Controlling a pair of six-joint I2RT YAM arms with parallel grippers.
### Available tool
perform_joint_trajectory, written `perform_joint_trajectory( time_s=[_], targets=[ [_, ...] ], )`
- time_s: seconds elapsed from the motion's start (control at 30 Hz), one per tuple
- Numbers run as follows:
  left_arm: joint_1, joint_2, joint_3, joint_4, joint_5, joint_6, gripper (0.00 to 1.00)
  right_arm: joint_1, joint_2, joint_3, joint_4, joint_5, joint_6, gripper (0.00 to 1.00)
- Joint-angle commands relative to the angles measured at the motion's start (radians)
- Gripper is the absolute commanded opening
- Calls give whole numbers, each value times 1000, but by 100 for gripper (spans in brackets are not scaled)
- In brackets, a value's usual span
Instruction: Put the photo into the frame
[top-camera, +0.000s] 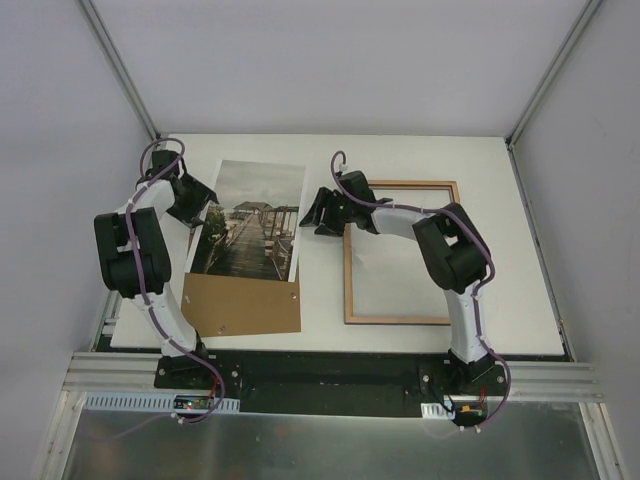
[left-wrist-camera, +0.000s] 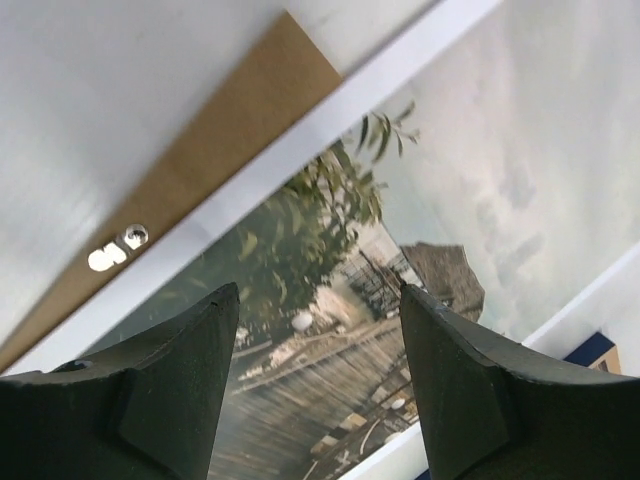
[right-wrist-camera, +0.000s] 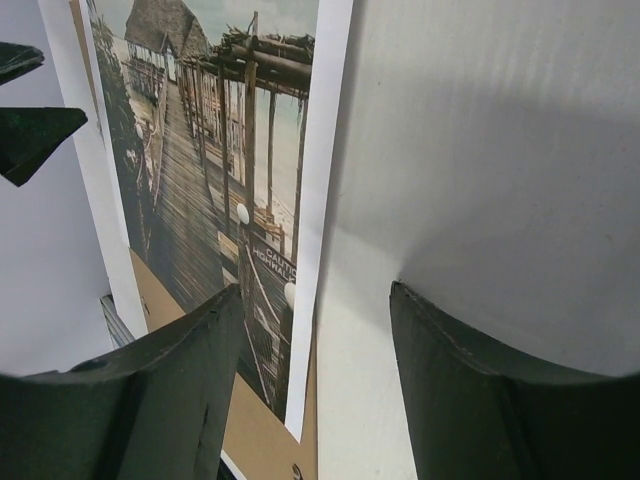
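Note:
The photo (top-camera: 255, 215) of a boardwalk and huts lies on the table left of centre, its near end over a brown backing board (top-camera: 243, 305). The frame (top-camera: 348, 270) lies flat to the right, wood-coloured side up. My left gripper (top-camera: 205, 215) hovers at the photo's left edge, open; in the left wrist view its gripper (left-wrist-camera: 320, 300) has the photo (left-wrist-camera: 450, 200) and the backing board below it. My right gripper (top-camera: 312, 215) is at the photo's right edge, open. In the right wrist view its gripper (right-wrist-camera: 315, 300) straddles the white border of the photo (right-wrist-camera: 200, 150), holding nothing.
The backing board (left-wrist-camera: 230, 130) shows beside the photo in the left wrist view, with two small metal tabs. In the right wrist view the board (right-wrist-camera: 260, 440) peeks out under the photo's corner. White walls enclose the table on three sides.

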Motion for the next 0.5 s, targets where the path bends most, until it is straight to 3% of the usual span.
perform_joint_trajectory(
  time_s=[0.0, 0.47],
  targets=[
    [39, 68, 88, -26, 54, 35, 64, 19, 22, 48, 48, 30, 49, 63],
    [65, 192, 183, -27, 44, 38, 63, 41, 85, 71, 109, 59, 97, 63]
  ],
)
